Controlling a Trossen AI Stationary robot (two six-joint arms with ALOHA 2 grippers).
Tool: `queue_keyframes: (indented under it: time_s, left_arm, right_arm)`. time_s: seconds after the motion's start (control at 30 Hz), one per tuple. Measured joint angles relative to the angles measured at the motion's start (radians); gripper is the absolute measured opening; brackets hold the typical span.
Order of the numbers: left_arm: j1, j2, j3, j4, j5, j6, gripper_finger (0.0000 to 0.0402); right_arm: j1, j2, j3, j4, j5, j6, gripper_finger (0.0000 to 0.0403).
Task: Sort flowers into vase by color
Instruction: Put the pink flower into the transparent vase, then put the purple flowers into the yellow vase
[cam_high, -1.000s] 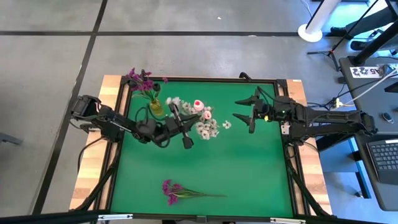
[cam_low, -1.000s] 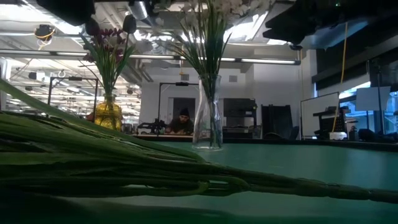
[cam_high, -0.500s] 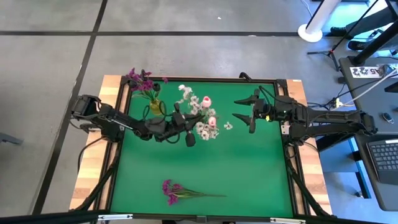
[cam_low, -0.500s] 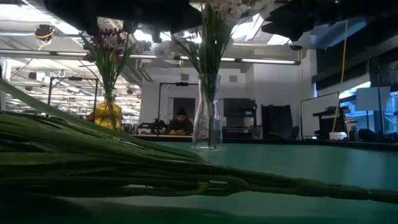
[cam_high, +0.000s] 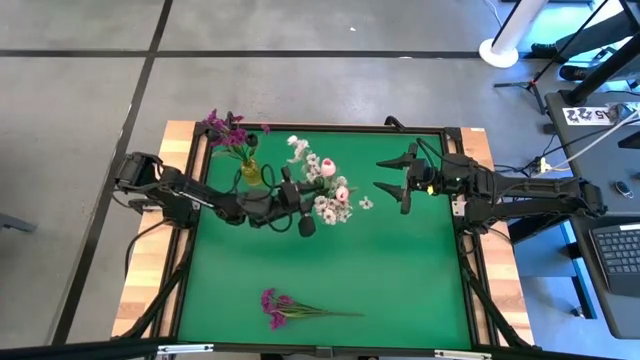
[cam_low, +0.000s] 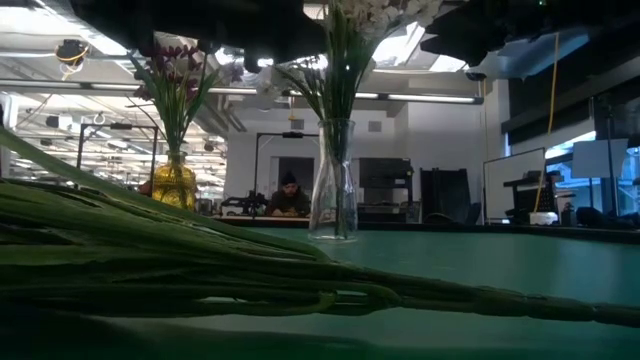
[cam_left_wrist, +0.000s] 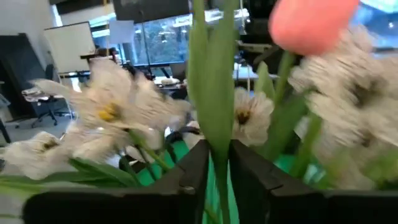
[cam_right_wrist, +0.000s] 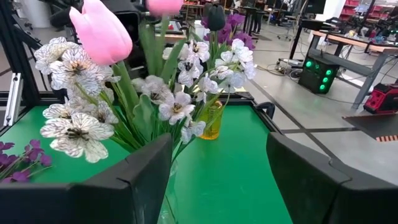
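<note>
- The high view shows a green surface with both arms reaching toward its far middle; a purple flower lies alone near the front edge.
- A yellow vase with purple blooms stands at the far left corner. Just beside it to the right, a clear vase holds white flowers and pink buds.
- The low view shows the clear vase's glass body upright, and a person seated in the room behind.
- The left wrist view shows the left gripper narrowly parted around a green stem among the white blooms, pads beside it.
- The right gripper hovers open right of the bouquet, holding nothing.
- The surface's middle and right side are bare, well apart from both vases.
</note>
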Motion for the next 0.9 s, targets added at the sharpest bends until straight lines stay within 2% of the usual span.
queue_keyframes:
  time_s: [0.27,0.4,0.5,0.7,0.83,0.9]
  left_arm:
    - [-0.04,-0.051,0.0,-0.127,-0.006,0.009,0.0144]
    - [-0.078,-0.117,0.001,-0.175,-0.041,0.021,0.0191]
    - [-0.12,-0.181,0.018,-0.237,-0.106,0.051,0.022]
    - [-0.227,-0.293,0.123,-0.579,-0.292,0.036,0.0243]
    - [-0.308,-0.324,0.193,-0.83,-0.336,-0.106,0.0243]
    - [-0.348,-0.335,0.23,-0.946,-0.345,-0.211,0.0243]
  right_arm:
    - [0.0,0.0,0.0,-0.001,0.004,0.006,0.026]
    - [0.0,0.0,0.0,-0.001,0.004,0.008,0.026]
    - [0.0,0.0,0.0,-0.001,0.004,0.008,0.026]
    - [0.0,-0.001,0.0,-0.001,0.005,0.008,0.026]
    - [0.001,-0.022,0.012,-0.018,-0.002,0.011,0.026]
    - [0.002,-0.043,0.032,-0.036,-0.062,0.032,0.026]
